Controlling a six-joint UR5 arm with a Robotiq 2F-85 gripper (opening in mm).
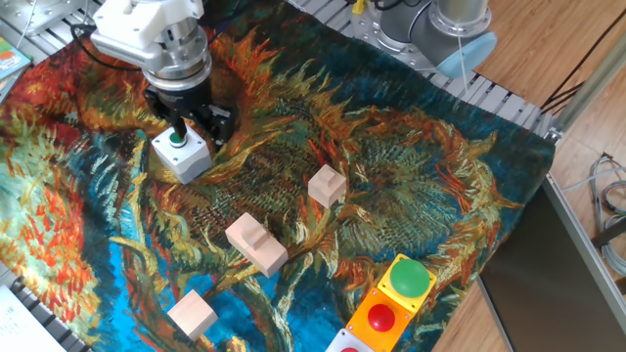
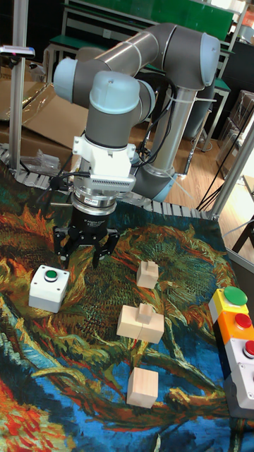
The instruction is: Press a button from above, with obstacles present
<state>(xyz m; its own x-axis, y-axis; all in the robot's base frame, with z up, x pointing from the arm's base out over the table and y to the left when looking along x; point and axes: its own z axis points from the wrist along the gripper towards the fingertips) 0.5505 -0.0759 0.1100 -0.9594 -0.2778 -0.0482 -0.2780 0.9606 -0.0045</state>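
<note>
The button (image 1: 177, 138) is small, round and green on top of a light grey box (image 1: 186, 160) at the left of the cloth; the tall fixed view also shows the button (image 2: 50, 275). My gripper (image 1: 186, 119) hangs just behind and above it, fingers spread open and holding nothing. In the tall fixed view the gripper (image 2: 85, 251) sits up and to the right of the box (image 2: 48, 291), apart from it. Three pale wooden obstacles lie nearer the front: a small cube (image 1: 327, 185), a stepped block (image 1: 256, 242) and another cube (image 1: 192, 314).
A painted cloth (image 1: 411, 186) covers the table. At the front right stand a large green button on a yellow box (image 1: 409, 278) and a red button on an orange box (image 1: 380, 318). The arm's base (image 1: 440, 29) is at the back right.
</note>
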